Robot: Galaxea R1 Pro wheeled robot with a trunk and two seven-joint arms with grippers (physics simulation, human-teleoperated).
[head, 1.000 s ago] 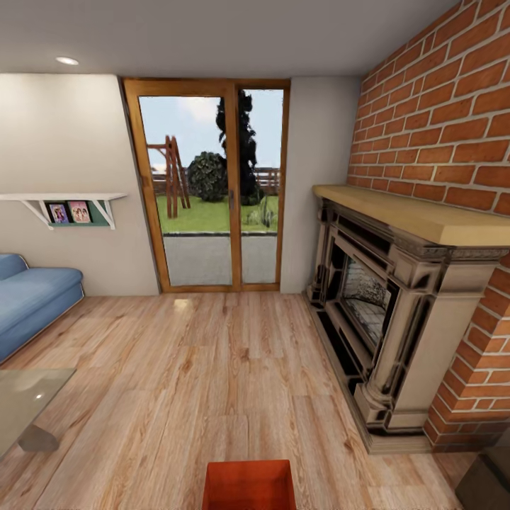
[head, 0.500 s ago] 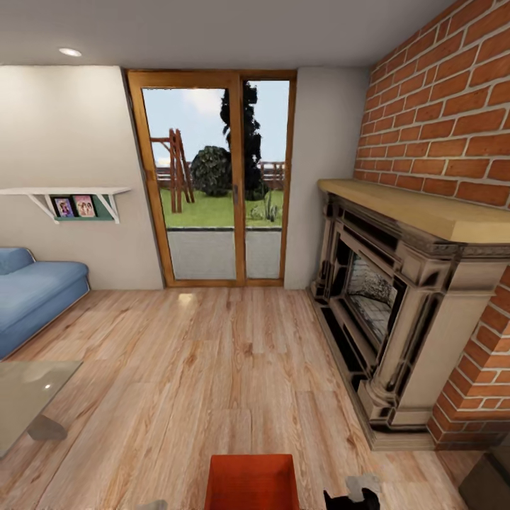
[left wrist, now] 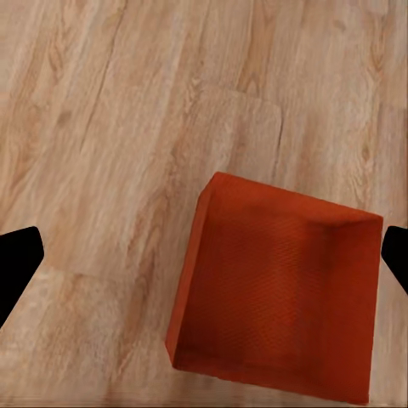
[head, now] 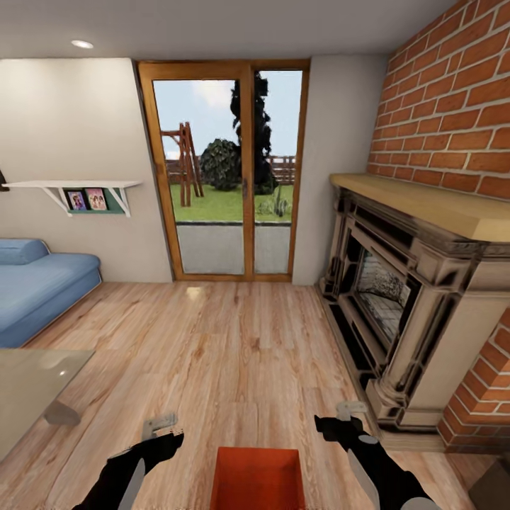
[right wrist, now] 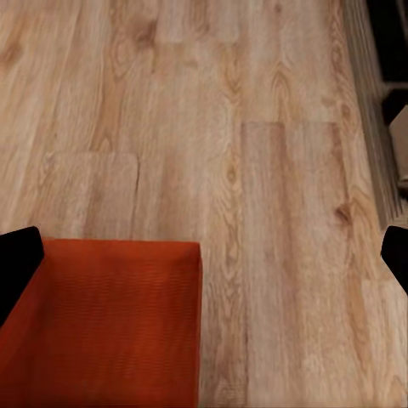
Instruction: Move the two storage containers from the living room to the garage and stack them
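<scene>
Hovering above the light wood plank floor (head: 234,354) of the living room, the left gripper (head: 161,431) sits at about 7 o'clock in the head view and the right gripper (head: 340,419) at about 5 o'clock. Each wrist view shows that gripper's two dark fingertips (left wrist: 17,263) (right wrist: 17,259) at opposite edges of the picture, spread wide with nothing between them. One orange-red storage container (head: 256,479) rests on the planks at 6 o'clock in the head view, between the two arms and touching neither; its open top faces upward and it appears empty. The left wrist view shows the whole bin (left wrist: 276,293); the right wrist view shows one corner of it (right wrist: 106,327). Farther out, a grey glass coffee table (head: 32,386) lies at 8 o'clock and a light-blue sofa (head: 42,287) at 9 o'clock. A wood-framed glass door (head: 227,173) onto a garden stands at 12 o'clock, a white wall shelf (head: 74,188) with two small photographs at 10 o'clock, and a fireplace (head: 418,297) set in a red brick wall (head: 453,106) between 2 and 4 o'clock.
</scene>
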